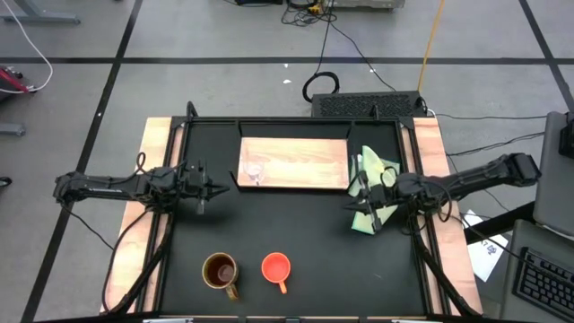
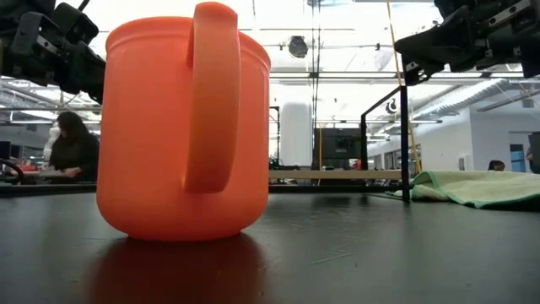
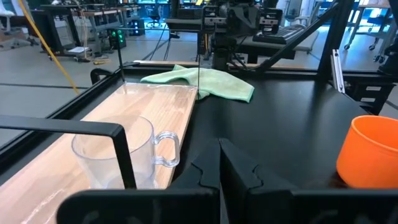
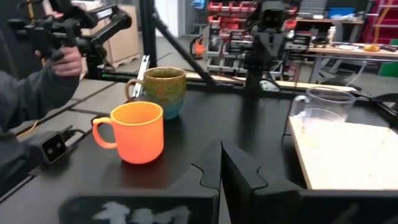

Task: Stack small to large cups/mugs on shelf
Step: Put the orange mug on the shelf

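The light-wood shelf (image 1: pixel 300 161) lies at the table's far middle. The tiny clear glass cup (image 1: pixel 254 170) stands upright on its left end and also shows in the left wrist view (image 3: pixel 121 152). The brown mug (image 1: pixel 220 271) and the orange cup (image 1: pixel 275 267) stand upright side by side near the table's front edge. My left gripper (image 1: pixel 226 187) is shut and empty, above the table just left of the shelf. My right gripper (image 1: pixel 352 192) is shut and empty, above the table by the shelf's right end.
A pale green cloth (image 1: pixel 375 193) lies crumpled by the shelf's right end, under my right arm. A dark metal frame (image 1: pixel 296 120) runs round the table's edges. A person's sleeve and hand (image 4: pixel 37 81) show beyond the table in the right wrist view.
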